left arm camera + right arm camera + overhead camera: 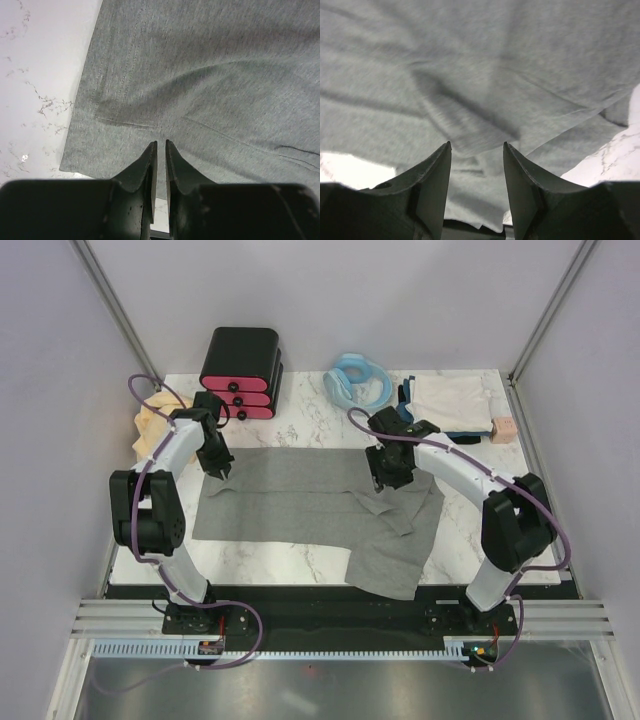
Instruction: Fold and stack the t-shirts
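Lying across the middle of the marble desk (290, 555): one large heather-grey t-shirt (300, 505), spread mostly flat. Its lower right part trails to the desk's near edge, and its upper right part is rumpled.

Left gripper (160, 145): at the shirt's upper left corner, pointing down. The fingers are nearly together with only a thin slit between them. Creases in the cloth run below the tips, which are shut on nothing just above the grey t-shirt.

Right gripper (476, 145): over the rumpled upper right part. The fingers stand about half apart, astride a raised fold of the grey cloth and not clamped on it.

Other t-shirts:
- Tan-yellow t-shirt (150, 425), bunched at the left edge of the desk behind the left arm.
- Whitish t-shirt (450, 398), folded at upper right and resting on a dark navy t-shirt (463, 432).

Other items:
- Light-blue coiled hose (355, 380), at upper centre.
- Black box with pink drawers (242, 370), at upper left.
- Small pinkish block (503, 430), just right of the folded pile.
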You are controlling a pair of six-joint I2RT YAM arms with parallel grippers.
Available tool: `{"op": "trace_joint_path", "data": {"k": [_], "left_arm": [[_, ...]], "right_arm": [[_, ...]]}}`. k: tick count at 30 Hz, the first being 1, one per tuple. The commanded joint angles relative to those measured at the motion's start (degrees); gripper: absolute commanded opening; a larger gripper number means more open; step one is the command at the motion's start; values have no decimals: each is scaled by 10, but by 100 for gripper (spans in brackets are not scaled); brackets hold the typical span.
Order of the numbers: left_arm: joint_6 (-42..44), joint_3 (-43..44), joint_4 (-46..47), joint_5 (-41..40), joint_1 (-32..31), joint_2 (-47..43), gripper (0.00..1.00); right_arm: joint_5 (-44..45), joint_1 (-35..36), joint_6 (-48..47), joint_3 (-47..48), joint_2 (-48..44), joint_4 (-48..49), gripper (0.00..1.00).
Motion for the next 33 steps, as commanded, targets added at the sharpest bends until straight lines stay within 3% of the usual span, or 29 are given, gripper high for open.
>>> {"op": "trace_joint_path", "data": {"k": [1,13,21,33], "left_arm": [[20,-7,12,11,-1,-31,18],[21,-19,12,8,-1,-41,18],[19,-10,13,10,-1,-23,18],[18,-8,14,5,-1,-18,18]], "right_arm": [[35,-24,-16,-16,53,37,53],[40,-25,-32,-62,75,36,50],[-24,-23,-34,-88,7,15,51],[-94,29,-16,-44,24,-10,50]]}}
